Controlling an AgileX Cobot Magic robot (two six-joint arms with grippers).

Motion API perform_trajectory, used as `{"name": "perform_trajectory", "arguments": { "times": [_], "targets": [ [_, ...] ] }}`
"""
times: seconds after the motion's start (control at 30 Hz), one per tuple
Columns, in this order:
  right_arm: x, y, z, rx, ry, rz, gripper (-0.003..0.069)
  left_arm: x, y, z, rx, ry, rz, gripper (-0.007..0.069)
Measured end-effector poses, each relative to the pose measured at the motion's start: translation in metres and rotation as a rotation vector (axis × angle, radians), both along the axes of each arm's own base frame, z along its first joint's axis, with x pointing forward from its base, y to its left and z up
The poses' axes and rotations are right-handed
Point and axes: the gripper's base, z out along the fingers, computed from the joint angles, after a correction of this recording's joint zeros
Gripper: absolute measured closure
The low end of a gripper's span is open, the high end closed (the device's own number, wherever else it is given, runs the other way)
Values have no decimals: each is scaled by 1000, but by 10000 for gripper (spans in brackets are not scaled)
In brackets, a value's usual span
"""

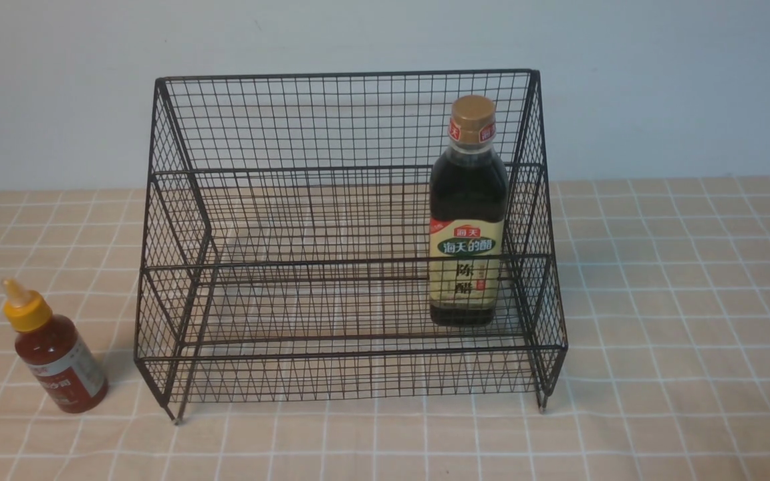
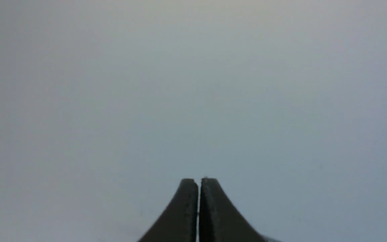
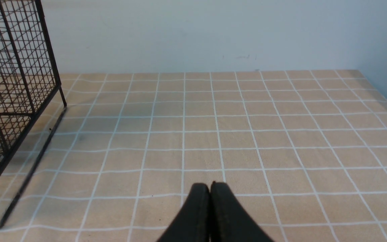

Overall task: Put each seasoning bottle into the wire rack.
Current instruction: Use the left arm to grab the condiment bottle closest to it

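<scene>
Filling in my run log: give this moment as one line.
dark bottle: upright in wire rack, right end | red-sauce bottle: on tablecloth, left of rack | left pincer: shut, empty | right pincer: shut, empty

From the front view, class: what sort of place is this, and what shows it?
Likely a staged tabletop setup, not a working kitchen: checked tablecloth, bare wall, just a wire rack, dark bottle, red-sauce bottle.
</scene>
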Motion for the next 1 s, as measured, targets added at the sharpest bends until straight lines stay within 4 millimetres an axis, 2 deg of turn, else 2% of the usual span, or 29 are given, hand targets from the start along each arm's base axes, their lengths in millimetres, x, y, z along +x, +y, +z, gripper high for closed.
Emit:
{"name": "perform_trajectory", "arguments": {
  "times": [0.07,0.17,0.2,0.27,0.33,0.4,0.57,0.67,0.73,0.93,1.0],
  "targets": [
    [0,0,0,0,0,0,672,11,-7,20,76,235,-66,631],
    [0,0,0,0,0,0,672,33,-13,29,135,542,-133,631],
    [0,0,0,0,0,0,672,44,-15,35,171,734,-173,631],
    [0,0,0,0,0,0,672,62,-17,40,204,948,-210,631],
    [0,0,0,0,0,0,672,77,-17,45,233,1076,-228,631],
    [0,0,0,0,0,0,672,105,-13,51,290,1205,-212,631],
    [0,0,0,0,0,0,672,150,-3,50,392,1378,-141,627],
    [0,0,0,0,0,0,672,170,0,46,390,1445,-139,627],
    [0,0,0,0,0,0,672,192,4,42,366,1500,-138,627],
    [0,0,0,1,0,0,672,231,19,37,341,1555,-97,627],
    [0,0,0,1,0,0,672,237,21,36,341,1562,-91,622]
  ]
}}
